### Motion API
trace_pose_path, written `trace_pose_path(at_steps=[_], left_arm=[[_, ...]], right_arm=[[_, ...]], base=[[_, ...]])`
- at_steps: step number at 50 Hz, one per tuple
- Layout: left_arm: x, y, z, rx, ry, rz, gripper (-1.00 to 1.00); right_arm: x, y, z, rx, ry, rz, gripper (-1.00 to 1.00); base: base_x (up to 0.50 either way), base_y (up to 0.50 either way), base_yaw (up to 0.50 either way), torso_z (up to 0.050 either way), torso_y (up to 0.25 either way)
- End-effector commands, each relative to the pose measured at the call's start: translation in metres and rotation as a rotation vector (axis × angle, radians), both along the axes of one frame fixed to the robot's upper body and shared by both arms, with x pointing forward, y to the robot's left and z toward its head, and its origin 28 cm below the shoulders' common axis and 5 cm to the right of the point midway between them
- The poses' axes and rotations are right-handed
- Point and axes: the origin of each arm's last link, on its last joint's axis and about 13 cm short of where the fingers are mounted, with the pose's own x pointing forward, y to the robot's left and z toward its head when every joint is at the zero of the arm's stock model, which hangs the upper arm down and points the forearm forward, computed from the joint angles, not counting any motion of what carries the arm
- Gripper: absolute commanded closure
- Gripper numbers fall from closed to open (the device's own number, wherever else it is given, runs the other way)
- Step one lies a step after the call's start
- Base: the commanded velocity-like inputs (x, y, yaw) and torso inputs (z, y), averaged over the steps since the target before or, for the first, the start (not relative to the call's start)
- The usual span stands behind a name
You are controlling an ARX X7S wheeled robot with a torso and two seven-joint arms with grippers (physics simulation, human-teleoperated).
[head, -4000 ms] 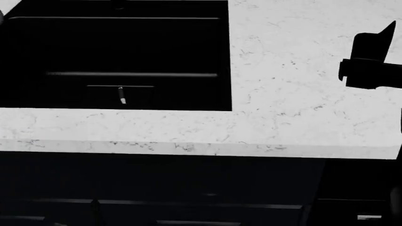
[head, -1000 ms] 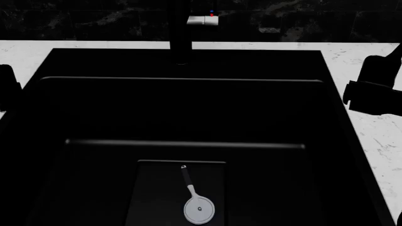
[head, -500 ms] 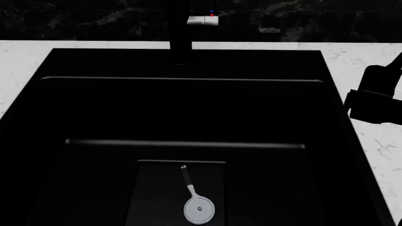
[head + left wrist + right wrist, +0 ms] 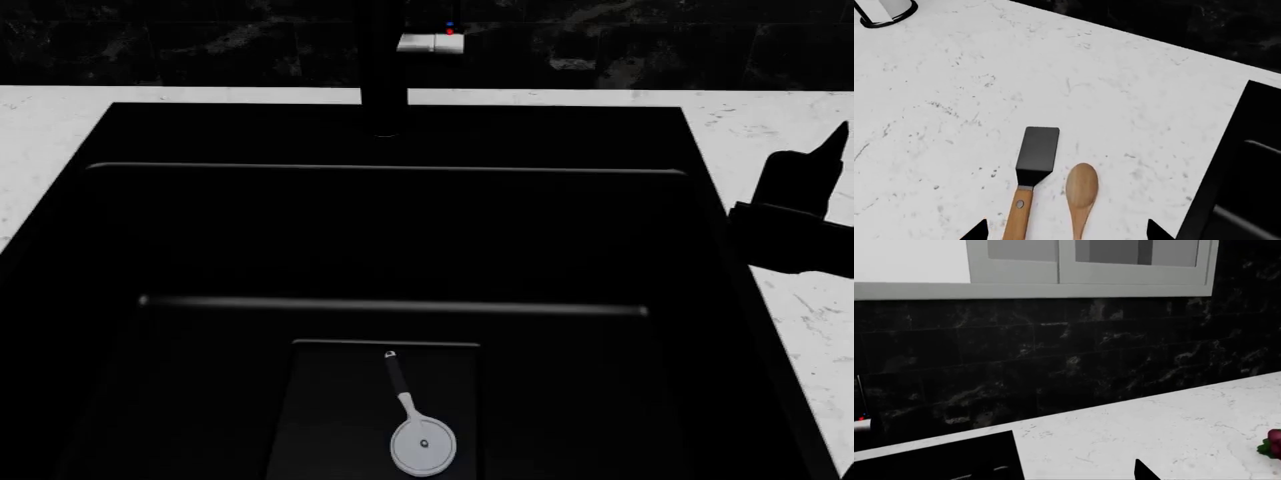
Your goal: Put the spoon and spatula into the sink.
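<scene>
On countertop [image 4: 954, 100]: 1 spatula [image 4: 1033, 170] | 1 spoon [image 4: 1081, 192] | sink [image 4: 400, 230]: neither

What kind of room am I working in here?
Most likely a kitchen: a deep matte-black sink with black faucet in a white marbled countertop, dark tiled backsplash, white cabinets above.

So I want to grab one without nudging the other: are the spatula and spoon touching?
Apart. The left wrist view shows white countertop between the spatula and the spoon along their whole visible length.
</scene>
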Motion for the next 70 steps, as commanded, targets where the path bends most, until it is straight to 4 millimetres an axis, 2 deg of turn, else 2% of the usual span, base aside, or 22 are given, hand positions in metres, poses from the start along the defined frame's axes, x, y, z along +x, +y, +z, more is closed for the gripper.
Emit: trace_pose_path(at_steps=[1, 8, 15, 34, 52, 70], left_arm=[[0.013, 0.025, 0.008, -0.087, 0.009, 0.072, -1.00], [0.025, 0.039, 0.014, -0.093, -0.002, 0.106, -1.00], [0.023, 0.047, 0.017, -0.068, 0.016, 0.142, -1.00], [0.017, 0.065, -0.009, -0.033, 0.171, 0.132, -1.00], [0.014, 0.066, -0.036, -0.058, 0.282, 0.026, -1.00], [0.000, 0.075, -0.050, -0.121, 0.307, 0.075, -1.00]], right_arm=[[0.002, 0.000, 0.000, -0.006, 0.004, 0.007, -1.00], [0.003, 0.001, 0.001, -0.006, 0.004, 0.015, -1.00], [0.003, 0.001, -0.002, -0.002, 0.006, 0.015, -1.00], [0.002, 0.002, -0.003, 0.003, 0.005, 0.008, -1.00], [0.001, 0.001, 0.001, -0.004, 0.005, 0.004, -1.00], [0.001, 0.001, -0.001, -0.003, 0.008, 0.006, -1.00]], base=[[0.00, 0.00, 0.00, 0.000, 0.000], [0.00, 0.00, 0.00, 0.000, 0.000], [0.00, 0.00, 0.00, 0.000, 0.000], [0.00, 0.00, 0.00, 0.000, 0.000], [0.00, 0.00, 0.00, 0.000, 0.000], [0.00, 0.00, 0.00, 0.000, 0.000]])
